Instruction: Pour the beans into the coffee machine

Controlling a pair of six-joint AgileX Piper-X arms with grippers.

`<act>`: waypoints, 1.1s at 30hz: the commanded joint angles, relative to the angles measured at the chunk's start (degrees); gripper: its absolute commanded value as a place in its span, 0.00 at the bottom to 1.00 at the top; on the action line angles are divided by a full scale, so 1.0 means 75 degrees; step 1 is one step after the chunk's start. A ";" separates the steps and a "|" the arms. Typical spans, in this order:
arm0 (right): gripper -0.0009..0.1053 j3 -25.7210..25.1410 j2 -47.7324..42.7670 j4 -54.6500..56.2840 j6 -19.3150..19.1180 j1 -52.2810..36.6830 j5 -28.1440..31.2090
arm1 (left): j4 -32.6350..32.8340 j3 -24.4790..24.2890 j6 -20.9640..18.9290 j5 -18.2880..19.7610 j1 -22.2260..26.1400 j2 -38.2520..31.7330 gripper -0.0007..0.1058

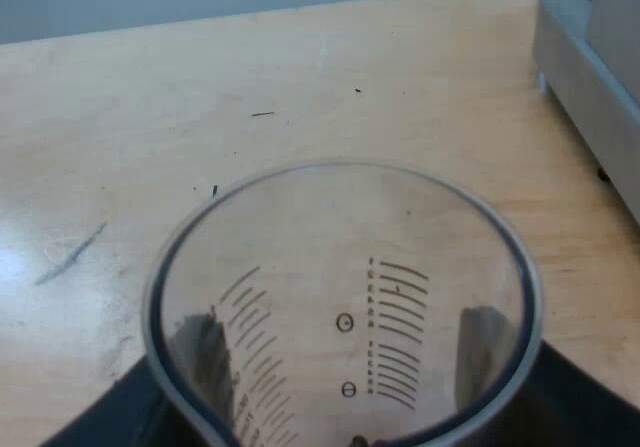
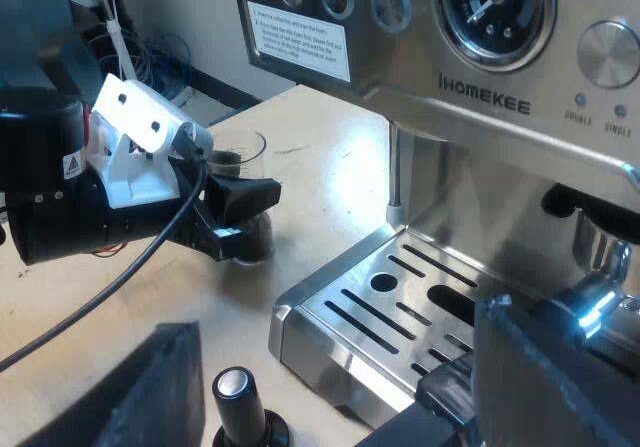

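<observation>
While the measuring glass sits on the bench just beside the coffee machine's drip tray, the left gripper presses its fingers against the glass walls, one on each side. Grasp step, I judge. Next calls for a lift to the machine's top, then a tilt. Bean level: can't tell. Right gripper fingers spread wide, holding nothing, a black-knobbed tamper between them.

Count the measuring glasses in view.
1. The measuring glass is held in my left gripper, near the espresso machine's drip tray; others could hide behind the machine.
</observation>
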 commanded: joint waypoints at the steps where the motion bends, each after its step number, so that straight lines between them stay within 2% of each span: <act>1: 0.57 -0.0079 -0.0008 -0.0082 -0.0088 0.0015 -0.0045 | 0.0107 -0.0047 -0.0078 -0.0176 -0.0015 -0.0170 0.17; 10: 0.57 -0.0079 -0.0008 -0.0082 -0.0088 0.0015 -0.0014 | 0.2116 -0.0030 -0.0078 -0.0176 -0.0015 -0.2023 0.17; 20: 0.57 -0.0079 -0.0008 -0.0082 0.0012 0.0015 -0.0014 | 0.5291 -0.0126 -0.0025 -0.0176 -0.0015 -0.5022 0.17; 24: 0.57 -0.0093 -0.0034 -0.0082 0.0609 0.0015 -0.0014 | 0.6949 -0.0494 -0.0025 -0.0176 -0.0015 -0.6128 0.17; 30: 0.57 -0.0290 -0.0171 -0.0082 0.0632 0.0015 0.0003 | 0.8923 -0.1285 -0.0025 -0.0176 -0.0015 -0.7082 0.17; 33: 0.57 -0.0466 -0.0240 -0.0082 0.0632 0.0015 0.0174 | 0.9615 -0.1693 -0.0025 -0.0176 -0.0015 -0.7329 0.17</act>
